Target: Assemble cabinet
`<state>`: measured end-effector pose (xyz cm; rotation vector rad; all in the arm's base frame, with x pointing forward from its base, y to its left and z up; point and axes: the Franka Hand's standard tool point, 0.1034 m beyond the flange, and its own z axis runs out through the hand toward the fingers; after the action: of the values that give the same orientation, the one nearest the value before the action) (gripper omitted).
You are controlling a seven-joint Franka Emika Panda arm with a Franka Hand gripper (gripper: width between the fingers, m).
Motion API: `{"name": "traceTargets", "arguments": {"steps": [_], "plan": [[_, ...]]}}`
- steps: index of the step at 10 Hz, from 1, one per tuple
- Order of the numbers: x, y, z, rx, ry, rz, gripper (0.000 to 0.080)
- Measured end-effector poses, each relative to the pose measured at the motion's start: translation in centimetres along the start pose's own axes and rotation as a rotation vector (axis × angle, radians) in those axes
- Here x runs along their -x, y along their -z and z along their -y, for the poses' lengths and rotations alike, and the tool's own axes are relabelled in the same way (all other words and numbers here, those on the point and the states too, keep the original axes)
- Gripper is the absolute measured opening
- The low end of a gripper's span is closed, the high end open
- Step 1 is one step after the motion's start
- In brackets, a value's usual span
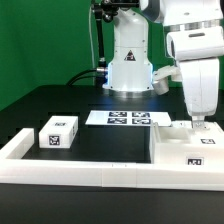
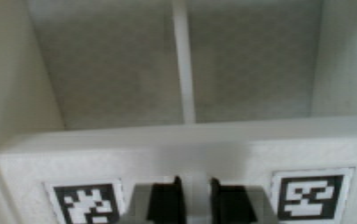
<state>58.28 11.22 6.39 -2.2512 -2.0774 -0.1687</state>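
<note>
Cabinet box lies open-side up under my tool, inner rib running away from it; whether it pinches, I cannot tell.

Two white cabinet pieces, unjoined.
Small tagged block sits well to the exterior view's left of the bigger open-topped tagged box.

Bright, even light, seemingly from overhead; wrist view soft, blurred, low-resolution.
</note>
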Motion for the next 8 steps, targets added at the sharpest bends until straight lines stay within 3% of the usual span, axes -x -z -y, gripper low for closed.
{"name": "traceTargets", "arguments": {"steps": [3, 4, 5, 6, 7, 8], "plan": [[0.1, 0.0, 0.0, 0.002, -0.003, -0.001, 0.0132], [0.0, 0.1, 0.0, 0.002, -0.007, 0.0, 0.0266], [-0.1, 1.4, -0.3, 0.004, -0.011, 0.008, 0.0465], [-0.4, 2.6, -0.5, 0.014, -0.019, 0.014, 0.0465], [-0.4, 4.0, -0.5, 0.02, -0.02, 0.026, 0.0606], [-0.4, 5.1, -0.1, 0.029, -0.018, 0.036, 0.0606]]}}
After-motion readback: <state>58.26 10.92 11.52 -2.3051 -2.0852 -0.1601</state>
